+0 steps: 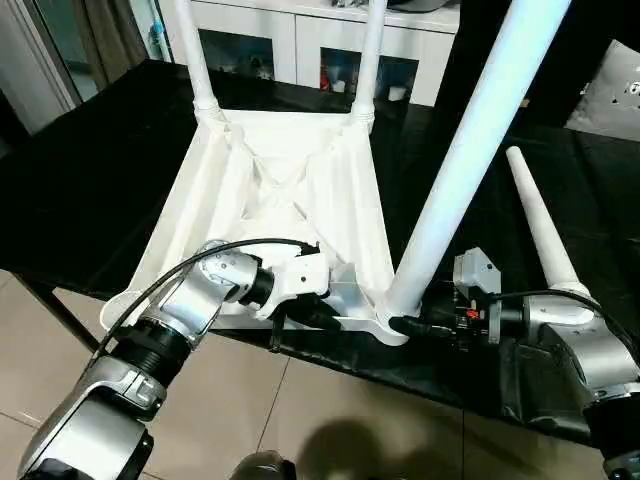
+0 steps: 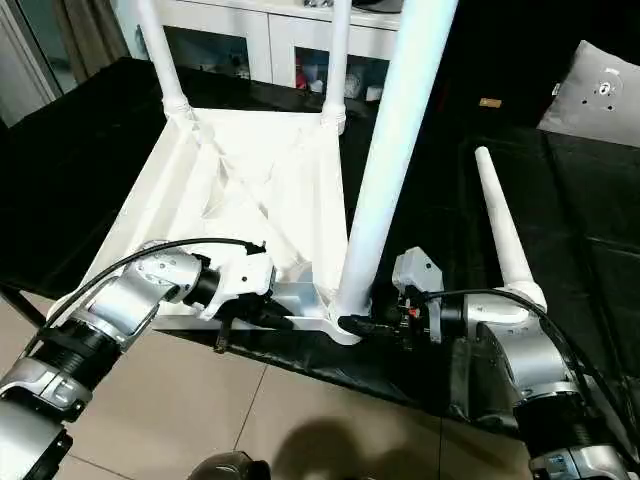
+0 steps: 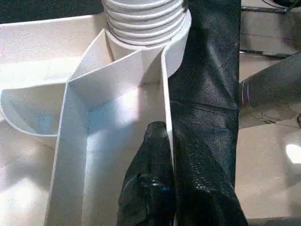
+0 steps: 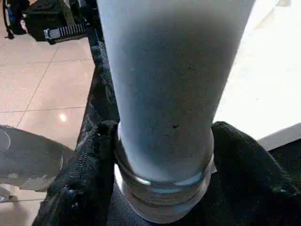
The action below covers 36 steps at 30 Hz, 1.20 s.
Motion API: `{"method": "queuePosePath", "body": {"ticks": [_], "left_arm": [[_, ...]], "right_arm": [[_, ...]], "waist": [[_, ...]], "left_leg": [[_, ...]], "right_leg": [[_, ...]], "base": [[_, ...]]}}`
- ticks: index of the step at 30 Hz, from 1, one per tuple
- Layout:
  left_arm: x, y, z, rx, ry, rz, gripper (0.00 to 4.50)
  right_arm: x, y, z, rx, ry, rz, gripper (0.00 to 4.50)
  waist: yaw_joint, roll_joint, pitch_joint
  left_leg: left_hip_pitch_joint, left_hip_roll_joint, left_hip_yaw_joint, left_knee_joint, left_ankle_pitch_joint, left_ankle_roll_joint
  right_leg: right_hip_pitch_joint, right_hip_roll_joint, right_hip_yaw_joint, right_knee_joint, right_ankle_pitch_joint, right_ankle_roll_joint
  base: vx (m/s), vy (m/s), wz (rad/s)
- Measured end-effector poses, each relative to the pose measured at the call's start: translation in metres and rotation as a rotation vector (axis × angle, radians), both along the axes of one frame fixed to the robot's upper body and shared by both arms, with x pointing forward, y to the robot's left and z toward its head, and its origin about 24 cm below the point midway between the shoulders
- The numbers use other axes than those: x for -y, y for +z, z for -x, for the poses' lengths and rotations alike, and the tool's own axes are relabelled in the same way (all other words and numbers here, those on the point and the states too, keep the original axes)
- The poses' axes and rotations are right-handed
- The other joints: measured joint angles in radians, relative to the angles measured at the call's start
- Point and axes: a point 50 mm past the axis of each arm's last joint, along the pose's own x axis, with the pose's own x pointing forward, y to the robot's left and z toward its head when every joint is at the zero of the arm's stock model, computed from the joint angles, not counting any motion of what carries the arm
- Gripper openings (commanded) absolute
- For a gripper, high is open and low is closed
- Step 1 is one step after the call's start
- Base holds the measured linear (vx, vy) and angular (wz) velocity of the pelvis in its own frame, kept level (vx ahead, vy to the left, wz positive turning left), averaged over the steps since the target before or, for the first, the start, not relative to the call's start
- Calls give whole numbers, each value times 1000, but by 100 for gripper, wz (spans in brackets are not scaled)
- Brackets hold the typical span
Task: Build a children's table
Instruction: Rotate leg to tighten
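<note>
Two claws work the near edge of the upturned white table top (image 1: pixel 290 190), which lies ribbed side up on my black-covered worktop (image 1: pixel 90 170). My left claw (image 3: pixel 162 141) is pinched shut on the thin rim wall of the top, one black finger (image 3: pixel 153 179) inside the wall and the other outside it against the black cover, just short of the near right corner socket (image 1: pixel 385 325). My right claw (image 4: pixel 160 136) reaches in from the right at that same corner, its two padded fingers (image 4: pixel 84 174) set either side of the base of the near leg (image 1: pixel 470 150); they hug the leg just above its threaded end, though I cannot tell whether they press it or merely flank it. That leg rises steeply from the socket, leaning away to the right and out of the top of the frame. Just beside my right forearm, a loose fourth leg (image 1: pixel 540 225) lies on the cover, well apart from the table top, its narrow tip pointing away from me. Farther off, two more legs (image 1: pixel 197 55) stand upright in the far corner sockets of the top. Beyond the worktop stands a white cabinet (image 1: pixel 300 30) with glass doors.
</note>
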Motion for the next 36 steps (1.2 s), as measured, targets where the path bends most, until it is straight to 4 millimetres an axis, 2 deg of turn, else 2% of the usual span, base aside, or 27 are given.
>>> {"method": "queuePosePath", "body": {"ticks": [6, 8, 10, 13, 14, 17, 20, 23, 24, 25, 27, 29, 36], "left_arm": [[1, 0, 0, -10, 2, 6, 0], [2, -1, -1, -44, 43, 19, 0], [3, -2, -2, -66, 98, 31, 0], [10, -5, -8, -83, 252, 64, 0], [14, -5, -10, -79, 304, 73, 0], [28, -8, -13, -63, 401, 101, 0], [43, -9, -17, -50, 493, 129, 0], [55, -7, -21, -28, 562, 138, 0], [57, -7, -22, -24, 574, 139, 0], [59, -6, -22, -23, 581, 141, 0], [61, -5, -22, -14, 583, 143, 0], [62, -5, -22, -10, 579, 142, 0], [46, -4, -23, 20, 524, 125, 0]], "right_arm": [[0, -1, 1, -4, 0, -7, 272], [0, -3, 4, -20, -47, -36, 270], [-2, -5, 4, -28, -102, -55, 270], [-10, -8, -8, -22, -278, -65, 269], [-11, -8, -13, -16, -356, -63, 269], [-17, -10, -23, -19, -533, -85, 269], [-23, -8, -32, -11, -677, -87, 269], [-28, -6, -40, -8, -803, -91, 269], [-29, -5, -41, -7, -818, -89, 325], [-28, -4, -41, -3, -826, -85, 339], [-29, -3, -41, 13, -826, -88, 339], [-27, -3, -40, 21, -828, -88, 375], [-16, -3, -32, 46, -712, -79, 423]], "waist": [[1, 0, 0], [5, 0, 0], [1, 0, 0], [-21, 0, 0], [-38, -1, 0], [-73, -1, 0], [-85, 0, 0], [-84, 0, 0], [-82, 0, 0], [-80, 0, 0], [-76, 0, 0], [-73, 1, -1], [-73, 1, -1]], "left_leg": [[0, 0, 0, 0, 0, 0], [0, 0, 0, 0, 0, 0], [0, 0, 0, 0, 0, 0], [3, 0, 0, 1, 1, -1], [4, 0, 0, 1, 1, -1], [4, 0, 0, 1, 1, -1], [5, 0, 0, -1, 1, -2], [3, 0, 0, -5, 2, -4], [2, 0, 0, -5, 2, -4], [1, 0, 0, -6, 2, -4], [-2, 0, 0, -6, 2, -3], [-5, 0, 0, -6, 2, -3], [-6, 0, 0, -5, 2, -3]], "right_leg": [[0, 0, 0, 0, 0, 0], [0, 0, 0, 0, 0, 0], [0, 0, 0, 0, 0, 0], [2, 0, 0, 1, 1, -1], [2, -1, 0, 0, 2, -1], [2, -1, -2, -1, 2, -1], [1, -1, -3, -1, 2, 0], [-3, -1, -3, -1, 1, 0], [-4, -1, -3, -1, 1, -1], [-5, -1, -3, -1, 1, -2], [-8, -1, -3, 0, 1, -4], [-10, -1, -4, 0, 1, -5], [-11, -1, -4, 0, 2, -5]], "base": [[0, 0, 0], [0, 0, 0], [0, 0, 0], [0, 0, 0], [0, 0, 0], [0, 0, 0], [0, 0, 0], [0, 0, 0], [0, 0, 0], [0, 0, 0], [0, 0, 0], [0, 0, 0], [0, 0, 0]]}}
